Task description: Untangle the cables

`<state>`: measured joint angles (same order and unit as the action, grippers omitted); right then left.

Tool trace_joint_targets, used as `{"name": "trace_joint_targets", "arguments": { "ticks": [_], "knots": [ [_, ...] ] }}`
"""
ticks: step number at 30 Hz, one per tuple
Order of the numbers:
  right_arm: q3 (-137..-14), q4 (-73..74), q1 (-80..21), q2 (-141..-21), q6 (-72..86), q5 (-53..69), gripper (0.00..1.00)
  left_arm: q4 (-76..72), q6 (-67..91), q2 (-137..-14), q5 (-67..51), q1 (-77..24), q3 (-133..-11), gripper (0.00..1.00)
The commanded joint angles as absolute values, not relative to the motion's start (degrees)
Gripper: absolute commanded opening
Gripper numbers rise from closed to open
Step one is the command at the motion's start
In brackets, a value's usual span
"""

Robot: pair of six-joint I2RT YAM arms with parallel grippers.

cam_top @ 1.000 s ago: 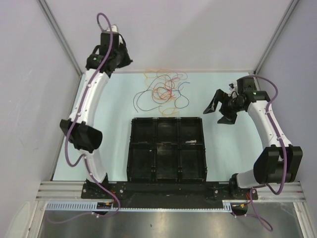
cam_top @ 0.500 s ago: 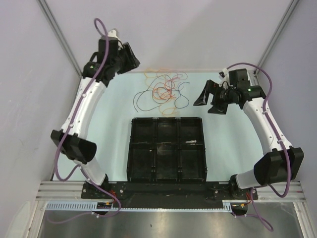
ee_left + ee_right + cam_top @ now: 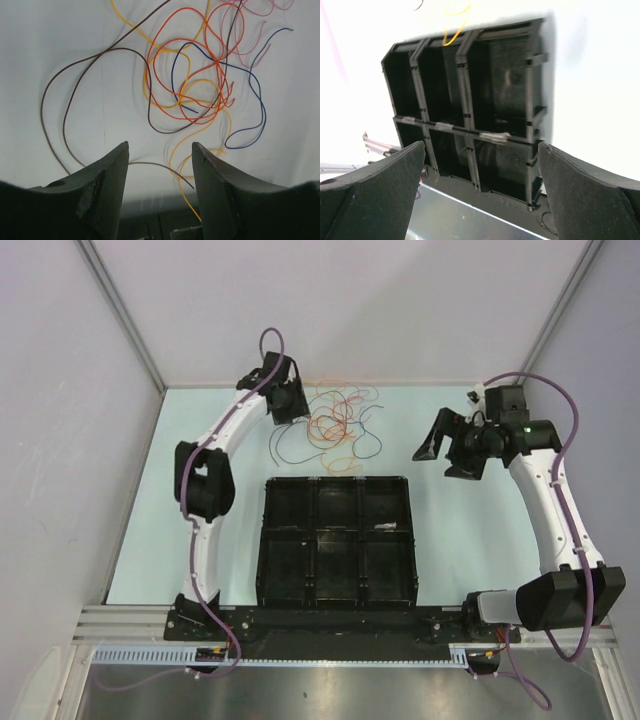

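The cables (image 3: 335, 425) lie in a loose tangle on the pale table behind the black tray. In the left wrist view I see orange, red and crimson loops (image 3: 200, 70) crossed by a dark blue cable (image 3: 252, 100) and a long brown one (image 3: 65, 105). My left gripper (image 3: 289, 412) hangs over the tangle's left edge, open (image 3: 160, 145). The brown cable's loose end and an orange cable lie on the table below its gap. My right gripper (image 3: 446, 447) is wide open (image 3: 482, 144) to the right of the tangle, apart from it and holding nothing.
A black six-compartment tray (image 3: 338, 540) sits in front of the cables, with an orange cable end (image 3: 454, 27) reaching its far rim. Grey walls close in the back and both sides. Bare table lies left and right of the tray.
My left arm swung from the back left corner down to the tangle's left edge, and its jaws went from shut to open. My right gripper shifted only slightly and stayed open.
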<state>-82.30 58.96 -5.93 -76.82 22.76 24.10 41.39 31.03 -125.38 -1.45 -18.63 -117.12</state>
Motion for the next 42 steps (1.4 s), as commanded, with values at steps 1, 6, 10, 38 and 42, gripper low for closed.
{"name": "trace_joint_targets", "arguments": {
  "ticks": [1, 6, 10, 38, 42],
  "knots": [
    [-81.7, 61.9, -2.0, -74.4, 20.8, 22.9, 1.0, 39.1, 31.0, -130.0, -5.3, -18.9, -123.7, 0.58],
    [-81.7, 61.6, -0.4, -75.7, 20.8, 23.5, 1.0, 37.1, 31.4, -133.8, -5.8, -18.9, -124.7, 0.56],
    [-81.8, 60.7, -0.4, -77.6, 21.4, 24.3, 1.0, 38.8, 31.0, -137.0, -6.0, -18.8, -127.2, 0.54],
    [-83.0, 60.4, -0.4, -80.6, 20.8, 24.7, 1.0, 38.9, 32.2, -139.6, -4.2, -18.8, -129.7, 0.0],
    [-83.0, 59.9, -0.4, -81.0, 21.1, 25.3, 1.0, 42.4, 33.0, -134.4, -1.0, -18.6, -132.9, 0.0]
  ]
}}
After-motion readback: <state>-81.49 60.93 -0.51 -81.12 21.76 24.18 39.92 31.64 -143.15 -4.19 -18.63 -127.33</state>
